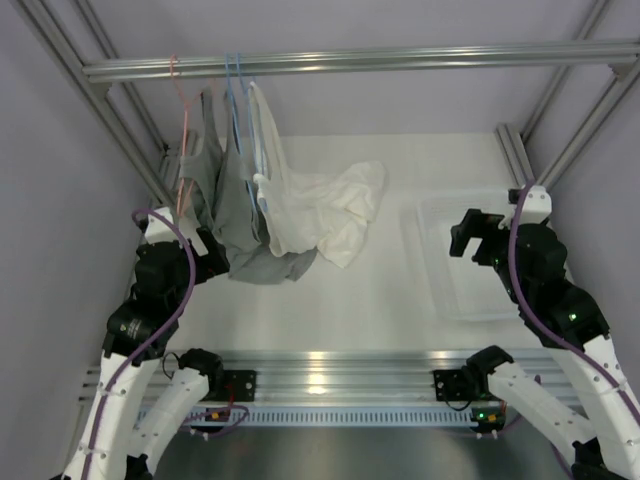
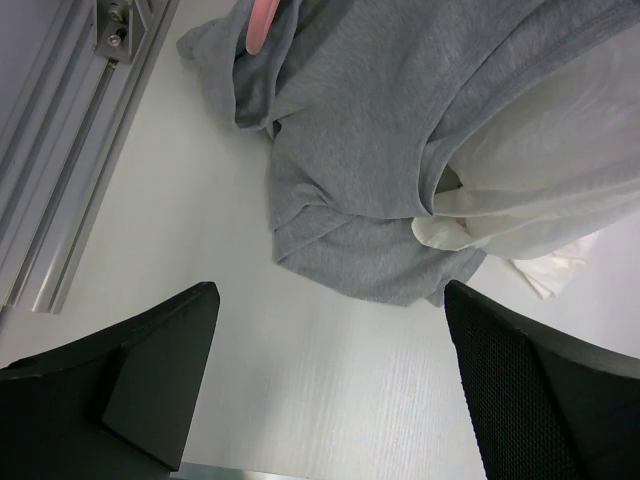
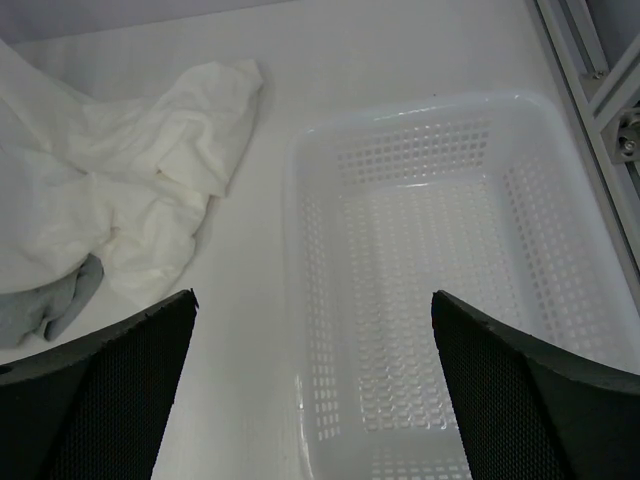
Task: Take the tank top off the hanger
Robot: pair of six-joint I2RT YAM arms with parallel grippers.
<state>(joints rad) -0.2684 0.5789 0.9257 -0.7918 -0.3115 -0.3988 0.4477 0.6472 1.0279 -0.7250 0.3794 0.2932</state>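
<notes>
Several garments hang from the top rail [image 1: 400, 60] on hangers: a grey tank top [image 1: 240, 225] on a pink hanger [image 1: 185, 110] and a white garment [image 1: 320, 210] on a blue hanger [image 1: 236, 85]; their lower ends rest on the table. In the left wrist view the grey fabric [image 2: 380, 150] and the pink hanger tip [image 2: 262, 22] lie ahead. My left gripper [image 2: 330, 370] [image 1: 213, 250] is open and empty just short of the grey hem. My right gripper [image 3: 310, 400] [image 1: 470, 235] is open and empty above the white basket [image 3: 300, 300].
The white perforated basket [image 1: 440, 215] sits at the right of the table. Aluminium frame posts [image 1: 130, 130] stand at both back sides, and a rail [image 2: 70, 170] runs left of the grey cloth. A white garment [image 3: 130, 170] spreads left of the basket.
</notes>
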